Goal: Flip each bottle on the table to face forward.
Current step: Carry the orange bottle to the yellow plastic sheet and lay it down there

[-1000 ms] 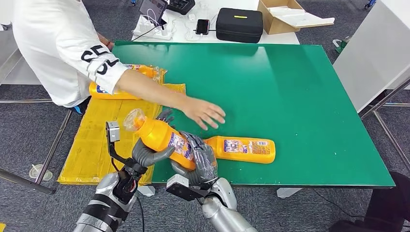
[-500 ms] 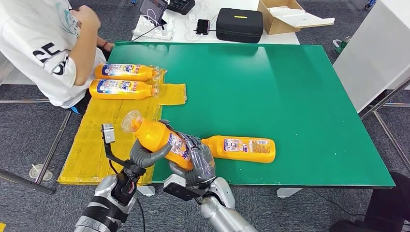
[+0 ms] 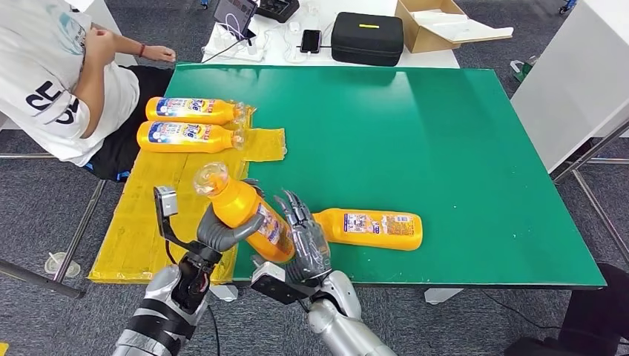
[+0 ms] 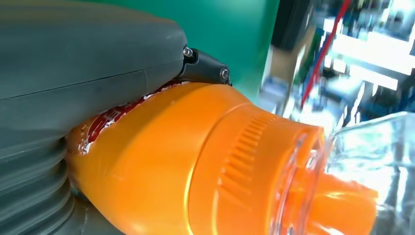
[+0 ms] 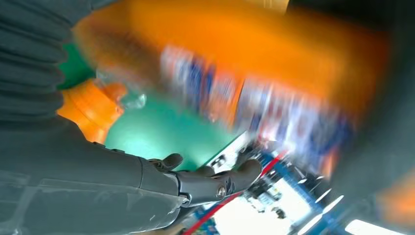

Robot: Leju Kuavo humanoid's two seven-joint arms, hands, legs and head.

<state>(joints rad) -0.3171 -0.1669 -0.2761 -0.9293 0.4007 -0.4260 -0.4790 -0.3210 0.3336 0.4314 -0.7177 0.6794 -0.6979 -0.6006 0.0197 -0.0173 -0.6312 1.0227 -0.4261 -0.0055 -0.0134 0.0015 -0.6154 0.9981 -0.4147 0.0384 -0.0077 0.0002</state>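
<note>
While the left robot hand (image 3: 222, 231) grips the orange plastic bottle with a clear cap (image 3: 245, 210) tilted above the near edge of the green table (image 3: 415, 133), the right robot hand (image 3: 304, 241) opens spread-fingered, letting go of its lower end. Just right of that hand lies a second orange bottle (image 3: 374, 228).

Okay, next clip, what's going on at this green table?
The robot's left hand holds an orange bottle tilted up off the near edge of the green table, clear cap pointing up and away. The right hand is letting go of the bottle's lower body, fingers spread. Another bottle lies on the table beside them, and two more lie on the yellow sheet near a seated person.
</note>
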